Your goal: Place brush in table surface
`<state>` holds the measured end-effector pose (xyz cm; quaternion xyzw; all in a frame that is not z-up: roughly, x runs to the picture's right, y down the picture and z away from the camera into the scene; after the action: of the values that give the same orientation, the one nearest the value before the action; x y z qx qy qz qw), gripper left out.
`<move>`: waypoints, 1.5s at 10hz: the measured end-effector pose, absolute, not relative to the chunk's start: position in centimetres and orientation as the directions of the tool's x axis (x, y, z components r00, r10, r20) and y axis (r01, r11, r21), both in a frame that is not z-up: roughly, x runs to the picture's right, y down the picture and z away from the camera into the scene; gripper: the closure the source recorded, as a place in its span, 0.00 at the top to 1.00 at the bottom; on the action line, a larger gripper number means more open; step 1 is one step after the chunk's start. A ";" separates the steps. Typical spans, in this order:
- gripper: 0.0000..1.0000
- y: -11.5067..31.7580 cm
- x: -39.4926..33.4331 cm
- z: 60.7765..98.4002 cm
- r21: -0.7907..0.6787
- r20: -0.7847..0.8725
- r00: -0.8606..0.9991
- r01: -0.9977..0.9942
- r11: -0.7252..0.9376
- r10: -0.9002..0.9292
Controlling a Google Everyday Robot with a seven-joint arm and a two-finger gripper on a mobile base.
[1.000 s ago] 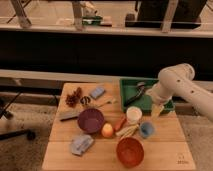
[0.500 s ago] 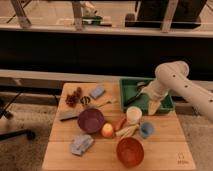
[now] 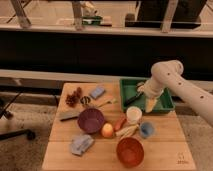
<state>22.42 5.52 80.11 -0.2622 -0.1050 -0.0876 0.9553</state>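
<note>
Brush (image 3: pixel 132 99): slim black handle, diagonal in green tray (image 3: pixel 123 89), beside open gripper (image 3: pixel 149 102). Table surface (image 3: pixel 165 150): pale wooden slats.

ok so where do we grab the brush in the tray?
Probably mid-handle, from straight above, jaws across it. The brush lies flat and diagonal in the green tray; its slim black handle is the clearest part, and the tray walls block a side approach. The gripper hangs open beside it, over the tray.

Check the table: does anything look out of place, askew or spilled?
Nothing looks spilled or broken. The brush lies slantwise in the green tray rather than on the table surface, and the gripper hangs over that tray beside it.
</note>
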 end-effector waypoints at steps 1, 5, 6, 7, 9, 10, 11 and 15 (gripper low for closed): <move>0.80 5.3 22.3 80.6 -0.480 0.253 0.960 0.235 0.845 -0.123; 0.80 4.0 21.7 82.8 -0.462 0.276 0.947 0.279 0.842 -0.162; 0.80 4.0 22.0 83.4 -0.462 0.275 0.947 0.281 0.841 -0.166; 0.80 3.9 22.2 83.9 -0.462 0.275 0.947 0.282 0.841 -0.167; 0.80 3.8 22.6 85.0 -0.459 0.273 0.947 0.285 0.842 -0.171; 0.80 3.6 22.8 85.4 -0.456 0.271 0.947 0.284 0.843 -0.173; 0.80 3.4 23.1 85.9 -0.451 0.267 0.948 0.282 0.847 -0.174; 0.80 2.5 23.2 88.0 -0.442 0.259 0.947 0.289 0.849 -0.187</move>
<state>23.18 2.49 87.97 -0.2447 -0.1038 -0.1244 0.9560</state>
